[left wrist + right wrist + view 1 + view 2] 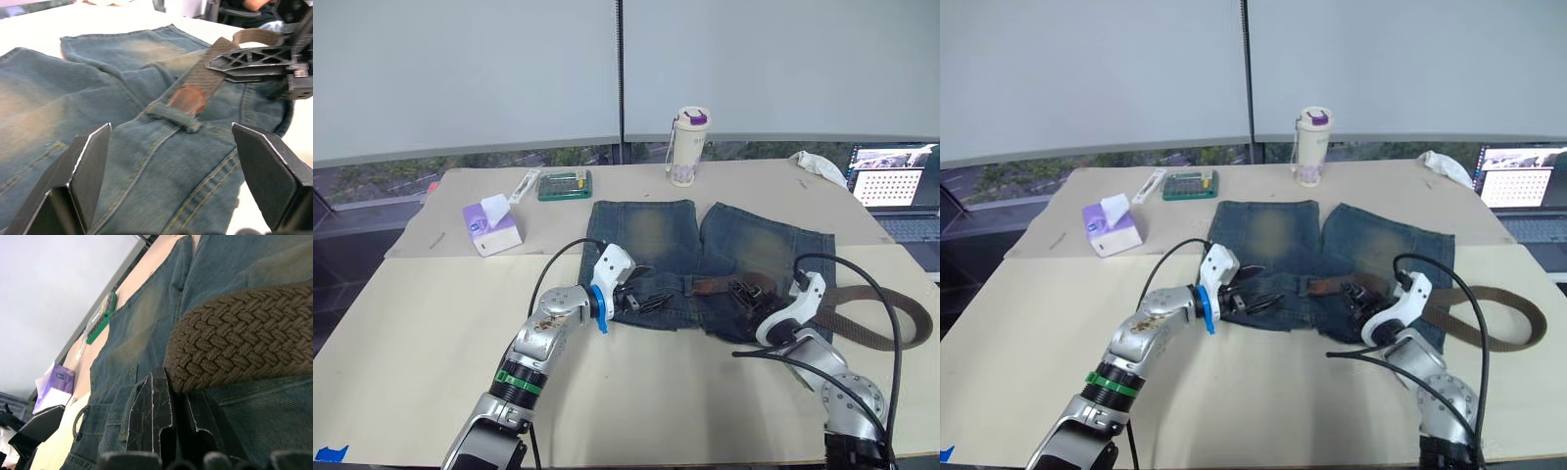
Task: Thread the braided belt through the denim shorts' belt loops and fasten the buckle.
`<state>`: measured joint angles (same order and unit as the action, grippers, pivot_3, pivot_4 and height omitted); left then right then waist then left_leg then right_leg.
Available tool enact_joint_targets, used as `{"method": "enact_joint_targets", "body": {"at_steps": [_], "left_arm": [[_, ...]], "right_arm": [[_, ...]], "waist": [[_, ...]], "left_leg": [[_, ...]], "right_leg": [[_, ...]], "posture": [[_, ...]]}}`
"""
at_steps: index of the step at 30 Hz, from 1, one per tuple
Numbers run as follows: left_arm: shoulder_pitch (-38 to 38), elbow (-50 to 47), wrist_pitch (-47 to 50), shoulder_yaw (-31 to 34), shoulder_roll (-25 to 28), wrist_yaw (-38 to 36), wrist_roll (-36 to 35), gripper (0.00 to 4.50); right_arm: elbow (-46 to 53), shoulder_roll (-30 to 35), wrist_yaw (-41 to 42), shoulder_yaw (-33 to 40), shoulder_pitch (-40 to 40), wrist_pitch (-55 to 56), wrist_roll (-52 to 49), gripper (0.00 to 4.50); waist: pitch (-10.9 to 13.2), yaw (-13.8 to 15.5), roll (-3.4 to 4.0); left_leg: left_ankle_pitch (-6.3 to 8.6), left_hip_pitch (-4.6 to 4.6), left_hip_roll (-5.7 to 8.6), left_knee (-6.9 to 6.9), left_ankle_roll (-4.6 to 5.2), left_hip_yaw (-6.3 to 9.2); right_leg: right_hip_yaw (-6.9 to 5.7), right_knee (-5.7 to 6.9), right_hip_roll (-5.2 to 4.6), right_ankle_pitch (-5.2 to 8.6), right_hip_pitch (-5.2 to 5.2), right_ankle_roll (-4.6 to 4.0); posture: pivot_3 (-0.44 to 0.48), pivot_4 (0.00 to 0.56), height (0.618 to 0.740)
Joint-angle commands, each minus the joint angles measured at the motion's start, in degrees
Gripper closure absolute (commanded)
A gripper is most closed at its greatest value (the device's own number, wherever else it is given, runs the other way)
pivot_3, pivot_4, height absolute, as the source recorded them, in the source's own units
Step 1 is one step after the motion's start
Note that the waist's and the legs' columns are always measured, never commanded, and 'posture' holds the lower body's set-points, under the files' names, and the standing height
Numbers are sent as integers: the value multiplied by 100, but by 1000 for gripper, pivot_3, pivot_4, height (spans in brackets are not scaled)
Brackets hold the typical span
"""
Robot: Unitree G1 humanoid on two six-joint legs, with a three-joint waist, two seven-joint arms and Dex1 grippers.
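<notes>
Denim shorts (pixel 705 255) between tissue box (pixel 491 228), bottle (pixel 686 147), laptop (pixel 899 186)

The blue denim shorts (pixel 705 259) with yellowish patches lie flat in the middle of the table, legs pointing far, and the brown braided belt (pixel 871 315) runs along the near waistband, its leather tip at a belt loop (pixel 175 117), then curls off right.
</notes>
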<state>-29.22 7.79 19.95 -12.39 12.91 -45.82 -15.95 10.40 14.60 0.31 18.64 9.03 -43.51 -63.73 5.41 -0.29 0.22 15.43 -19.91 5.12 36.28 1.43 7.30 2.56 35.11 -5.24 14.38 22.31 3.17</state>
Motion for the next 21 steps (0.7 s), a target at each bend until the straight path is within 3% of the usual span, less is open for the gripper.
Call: {"method": "enact_joint_targets", "body": {"at_steps": [1, 7, 17, 21], "left_arm": [[34, -350, 126, 30, 97, -335, -213, 342], [-19, -157, -45, 85, 167, -213, 12, 342], [34, 11, 123, 257, -6, -113, -117, 342], [6, 66, 290, 400, -86, -28, -201, 342]], "right_arm": [[26, -71, 115, -116, 185, -202, -130, 4500], [-110, -32, 46, 154, 324, -626, -855, 4500], [-670, -447, 227, -430, 658, -295, 104, 4500], [-858, -768, 375, -245, 649, -231, -23, 4500]], "waist": [[0, -32, 1], [0, -29, 0], [-1, -46, 1], [-5, -51, -12]], "left_leg": [[0, 0, -1, -2, 0, 0], [0, 0, 1, -1, 0, 0], [0, 2, -1, -6, 0, 0], [0, 8, 0, -5, 0, 0]], "right_leg": [[0, 0, 1, 0, 1, 0], [0, 0, -2, 0, 0, 0], [0, 1, 0, 0, 2, 0], [0, 2, 1, 0, -1, 0]], "posture": [[0, 150, 740], [0, 150, 740], [0, 150, 740], [0, 150, 740]]}}
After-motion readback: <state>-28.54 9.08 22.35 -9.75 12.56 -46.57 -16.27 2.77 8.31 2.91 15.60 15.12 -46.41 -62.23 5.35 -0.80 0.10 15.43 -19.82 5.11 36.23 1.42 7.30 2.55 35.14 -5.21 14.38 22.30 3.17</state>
